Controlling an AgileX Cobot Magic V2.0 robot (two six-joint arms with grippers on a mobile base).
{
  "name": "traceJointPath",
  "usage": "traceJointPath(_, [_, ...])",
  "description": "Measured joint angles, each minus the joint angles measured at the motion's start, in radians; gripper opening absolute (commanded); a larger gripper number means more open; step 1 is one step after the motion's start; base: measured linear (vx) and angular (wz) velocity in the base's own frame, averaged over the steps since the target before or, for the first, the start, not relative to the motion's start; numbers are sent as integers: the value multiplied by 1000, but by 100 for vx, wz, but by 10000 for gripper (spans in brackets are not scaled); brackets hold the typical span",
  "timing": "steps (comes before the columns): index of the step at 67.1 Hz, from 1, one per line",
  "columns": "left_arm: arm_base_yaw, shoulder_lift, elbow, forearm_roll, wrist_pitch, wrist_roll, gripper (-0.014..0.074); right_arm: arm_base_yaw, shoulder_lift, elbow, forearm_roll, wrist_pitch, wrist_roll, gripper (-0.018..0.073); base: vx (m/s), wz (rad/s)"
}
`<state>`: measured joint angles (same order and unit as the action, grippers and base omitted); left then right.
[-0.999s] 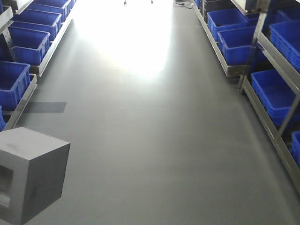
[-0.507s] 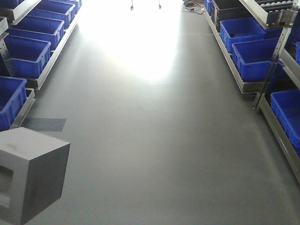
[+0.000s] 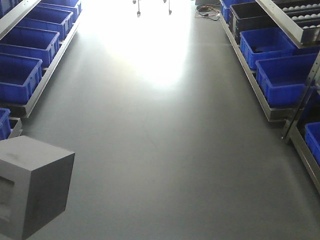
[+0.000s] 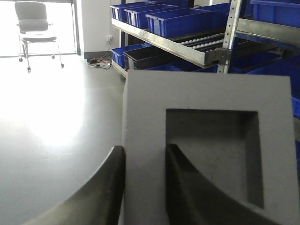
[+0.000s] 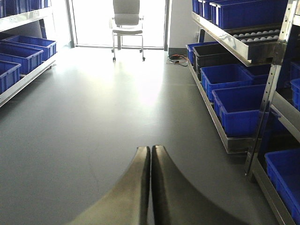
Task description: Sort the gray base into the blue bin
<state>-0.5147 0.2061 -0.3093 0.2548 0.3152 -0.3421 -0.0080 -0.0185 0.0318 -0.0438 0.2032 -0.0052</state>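
Observation:
The gray base is a matte gray cube held up at the lower left of the front view, above the floor. In the left wrist view it takes up the centre and lower right, its square recess facing the camera. My left gripper is shut on its left wall, one finger outside and one inside the recess. My right gripper is shut and empty, over bare floor. Several blue bins stand on racks on both sides: one at the left, one at the right. I cannot tell which is the target.
A gray floor aisle runs ahead between low metal racks of blue bins. A black bin sits far right. An office chair stands at the aisle's far end by bright windows. A rack upright stands close on the right.
The view has advanced down the aisle: the bins on both sides have slid toward me and outward. The gray base stays at the same place in the front view, still held.

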Motion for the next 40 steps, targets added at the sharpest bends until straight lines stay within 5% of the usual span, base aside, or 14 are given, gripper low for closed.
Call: traceJointPath(40, [0,0,0,0,0,0,-7,0,0,0,0,-1,0,-5,51,3])
